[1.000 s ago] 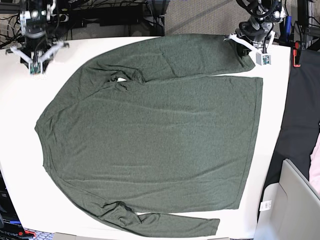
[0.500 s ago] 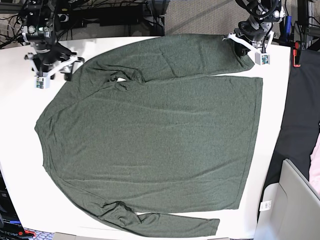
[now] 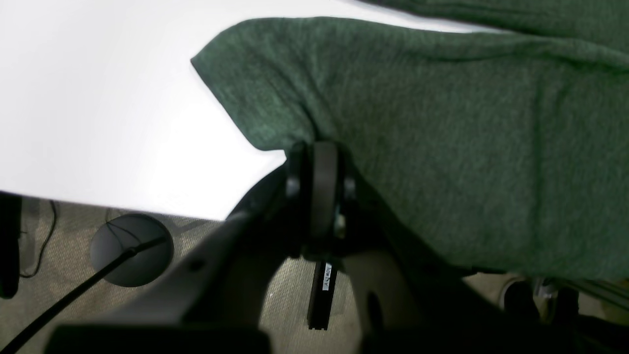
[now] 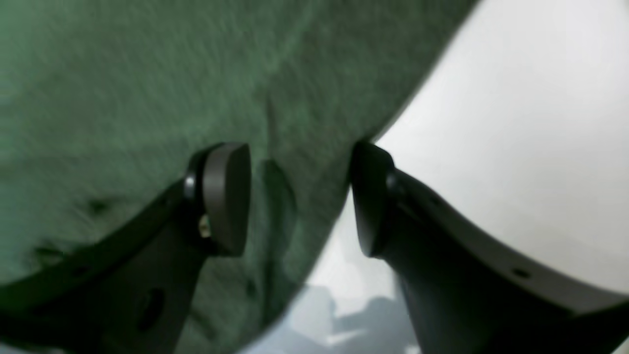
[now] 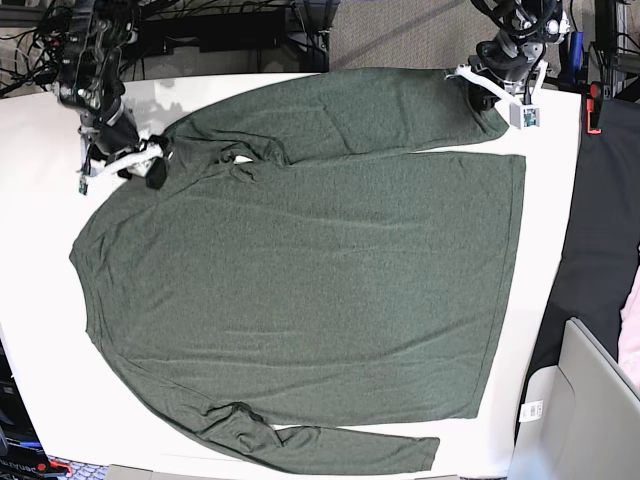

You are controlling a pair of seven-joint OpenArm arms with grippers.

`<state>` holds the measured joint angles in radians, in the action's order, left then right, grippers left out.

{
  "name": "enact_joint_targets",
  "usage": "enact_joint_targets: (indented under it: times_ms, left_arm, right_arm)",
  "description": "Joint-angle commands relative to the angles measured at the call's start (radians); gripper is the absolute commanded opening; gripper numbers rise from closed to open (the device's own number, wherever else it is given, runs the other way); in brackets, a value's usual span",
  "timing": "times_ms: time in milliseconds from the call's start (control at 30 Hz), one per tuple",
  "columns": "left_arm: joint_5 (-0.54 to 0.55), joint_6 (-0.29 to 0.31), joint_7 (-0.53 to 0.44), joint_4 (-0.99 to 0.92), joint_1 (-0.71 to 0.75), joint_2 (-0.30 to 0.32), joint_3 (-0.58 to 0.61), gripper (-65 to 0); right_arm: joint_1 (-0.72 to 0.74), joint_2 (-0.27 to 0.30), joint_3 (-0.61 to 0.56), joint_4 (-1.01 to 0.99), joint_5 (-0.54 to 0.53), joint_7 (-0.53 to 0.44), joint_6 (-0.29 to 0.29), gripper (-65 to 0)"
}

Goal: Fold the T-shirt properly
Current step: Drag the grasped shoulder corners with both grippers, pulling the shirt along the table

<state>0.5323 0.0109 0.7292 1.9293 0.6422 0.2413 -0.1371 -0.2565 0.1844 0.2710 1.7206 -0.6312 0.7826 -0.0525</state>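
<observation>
The left gripper (image 3: 319, 162) is pinched shut on the T-shirt (image 5: 300, 270) cuff; the right gripper (image 4: 300, 196) hangs wide open, holding nothing, straddling the shoulder edge; the sleeve fold looks about to start, so it must close on cloth first.

a robotics lab: a white table (image 5: 300, 455) with two arms mounted at its far edge, tangled cables (image 5: 30, 40) behind, grey carpet (image 5: 400, 35) on the floor.

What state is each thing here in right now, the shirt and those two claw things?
T-shirt: spread flat on the table, unfolded, both sleeves angled inward.
Left tool: shut on the T-shirt's cuff.
Right tool: open, jaws straddling the T-shirt's edge near the shoulder.
</observation>
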Motion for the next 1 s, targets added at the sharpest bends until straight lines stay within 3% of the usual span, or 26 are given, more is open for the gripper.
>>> enact_joint_targets:
  times_ms: [0, 67, 233, 367, 467, 600, 700, 967]
  left_arm:
    - [0.001, 0.001, 0.008, 0.012, 0.009, 0.005, 0.0, -65.0]
    - [0.001, 0.001, 0.008, 0.012, 0.011, 0.005, 0.0, -65.0]
    - [0.001, 0.001, 0.003, 0.015, 0.017, 0.007, 0.0, -65.0]
    - [-0.001, 0.001, -0.003, 0.022, 0.037, 0.01, 0.0, -65.0]
    - [-0.002, 0.001, -0.003, 0.051, 0.058, 0.046, 0.0, -65.0]
    - [-0.002, 0.001, -0.015, 0.072, 0.084, 0.082, 0.0, -65.0]
    - [-0.002, 0.001, -0.087, 0.086, 0.103, 0.088, 0.0, -65.0]
    - [-0.001, 0.001, -0.142, 0.115, 0.034, 0.082, 0.0, -65.0]
  right_arm:
    - [-0.005, 0.0, -0.002, -0.021, 0.0, 0.071, 0.018, -32.1]
    - [-0.004, -0.012, -0.002, -0.026, -0.005, 0.071, 0.018, -35.5]
    - [-0.023, -0.01, 0.023, -0.02, -0.008, 0.074, 0.018, -65.0]
    - [-0.073, -0.004, 0.104, 0.037, -0.011, 0.113, 0.018, -64.5]
    - [-0.131, 0.0, 0.139, 0.104, -0.011, 0.113, 0.012, -64.5]
    - [-0.194, 0.031, 0.147, 0.155, -0.011, 0.116, -0.1, -64.5]
    - [-0.206, 0.034, 0.162, 0.161, -0.011, 0.116, -0.175, -64.5]
    - [-0.126, 0.025, 0.208, 0.16, -0.011, 0.116, -0.212, -64.5]
